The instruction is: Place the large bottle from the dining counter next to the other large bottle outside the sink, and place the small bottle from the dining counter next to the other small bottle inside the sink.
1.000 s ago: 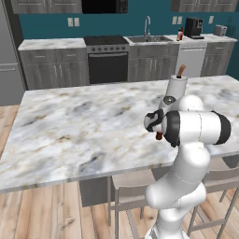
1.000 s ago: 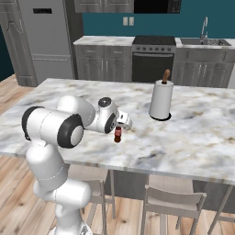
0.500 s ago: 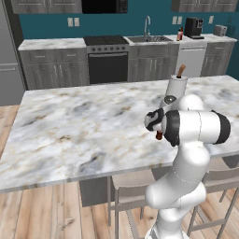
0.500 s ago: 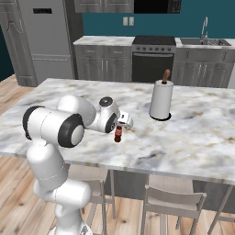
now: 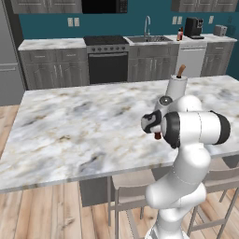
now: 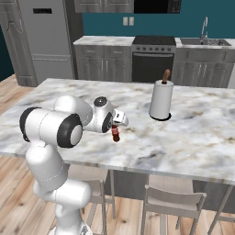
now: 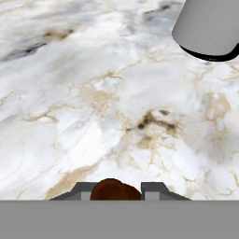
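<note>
Clamping my gripper [image 7: 119,190] on the small bottle [image 7: 115,190], I see its brown rounded top wedged between my two dark fingertips [image 7: 156,189] at the bottom of the hand view. That view looks down over the marble counter [image 7: 102,102], with the base of the paper towel roll [image 7: 207,28] in its upper right corner.

From the right base view the bottle [image 6: 115,133] shows its side instead: a small dark red body tilted with its top to the left, near the counter's front edge, under my gripper [image 6: 115,131]. The towel roll [image 6: 161,99] stands on its holder well apart, farther back and to the right, a brown post sticking out of its top.

In the left base view my own forearm covers most of the grip; a bit of the bottle [image 5: 158,136] peeks out below my gripper [image 5: 156,133], and the roll [image 5: 177,86] rises just behind my wrist. This view also shows the back wall: the sink [image 5: 152,39] with its faucet, and a bottle [image 5: 179,34] on the worktop right of it, too small to make out well.

My arm rises from the base, bends sharply at the elbow and reaches level over the counter edge, the hand pointing down at the bottle.
</note>
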{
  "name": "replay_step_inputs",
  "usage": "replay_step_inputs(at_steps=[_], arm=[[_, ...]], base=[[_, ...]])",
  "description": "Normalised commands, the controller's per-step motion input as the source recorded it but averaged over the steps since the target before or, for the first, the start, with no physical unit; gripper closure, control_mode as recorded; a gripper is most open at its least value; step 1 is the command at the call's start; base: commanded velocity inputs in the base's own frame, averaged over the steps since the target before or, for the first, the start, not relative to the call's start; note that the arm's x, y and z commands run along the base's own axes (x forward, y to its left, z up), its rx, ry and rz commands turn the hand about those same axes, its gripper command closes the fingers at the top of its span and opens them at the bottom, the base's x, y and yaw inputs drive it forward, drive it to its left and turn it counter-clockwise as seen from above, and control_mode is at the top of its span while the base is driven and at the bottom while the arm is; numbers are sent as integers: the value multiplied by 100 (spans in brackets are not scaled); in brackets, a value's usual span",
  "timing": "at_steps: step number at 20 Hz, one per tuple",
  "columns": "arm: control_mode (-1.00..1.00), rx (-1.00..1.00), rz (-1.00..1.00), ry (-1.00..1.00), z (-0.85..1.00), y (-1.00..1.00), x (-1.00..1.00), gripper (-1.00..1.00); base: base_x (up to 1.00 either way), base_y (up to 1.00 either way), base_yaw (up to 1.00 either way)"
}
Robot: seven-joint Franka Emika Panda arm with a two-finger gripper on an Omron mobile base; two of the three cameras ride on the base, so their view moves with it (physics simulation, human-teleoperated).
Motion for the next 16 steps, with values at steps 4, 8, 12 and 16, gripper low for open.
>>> replay_step_inputs(at_steps=[4,8,12,16], arm=[[-100,0,0,0,0,22,0,100],[-100,0,0,0,0,16,0,100],[-100,0,0,0,0,9,0,100],[-100,-4,0,-5,15,5,0,100]], base=[[0,0,0],[0,0,0],[0,0,0],[0,0,0]])
